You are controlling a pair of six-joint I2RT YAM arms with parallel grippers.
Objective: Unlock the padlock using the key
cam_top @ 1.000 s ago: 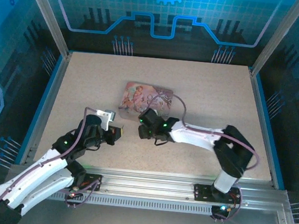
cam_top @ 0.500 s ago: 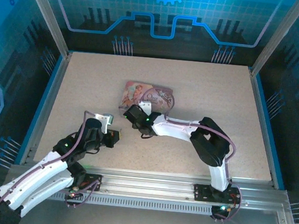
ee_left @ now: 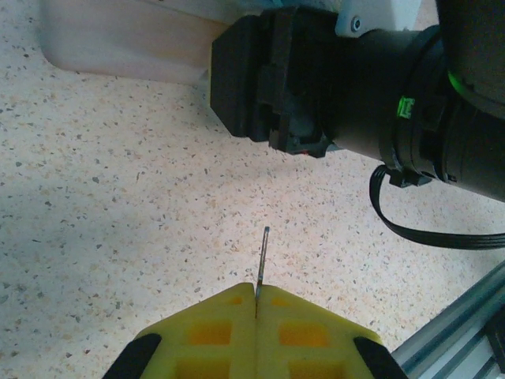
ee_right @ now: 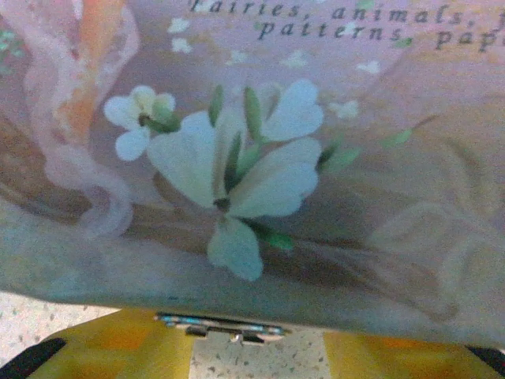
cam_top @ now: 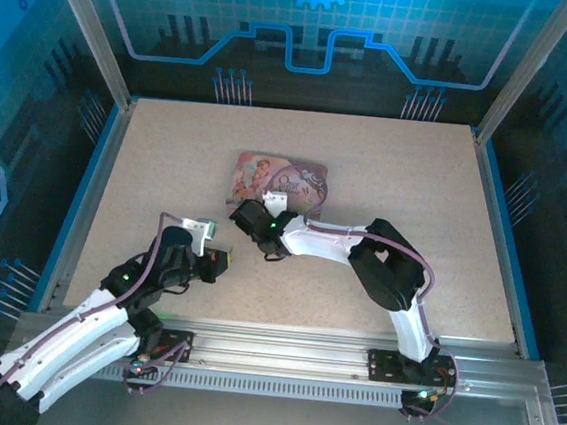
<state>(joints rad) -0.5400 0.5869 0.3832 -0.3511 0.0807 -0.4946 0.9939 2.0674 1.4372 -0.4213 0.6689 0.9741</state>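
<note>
Left wrist: key in end effector

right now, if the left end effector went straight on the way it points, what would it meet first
Most likely the right arm's black wrist block, touched first by the key held in the left end effector. Whether it would pass underneath is unclear.

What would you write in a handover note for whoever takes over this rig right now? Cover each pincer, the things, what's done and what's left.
Left pincer: shut on the key, its blade sticking out in front.
Right pincer: open, at the near edge of the tin, straddling what looks like the padlock; the picture is blurred there.
Done: key is in hand.
Left: steady the padlock, insert the key, turn it.
</note>
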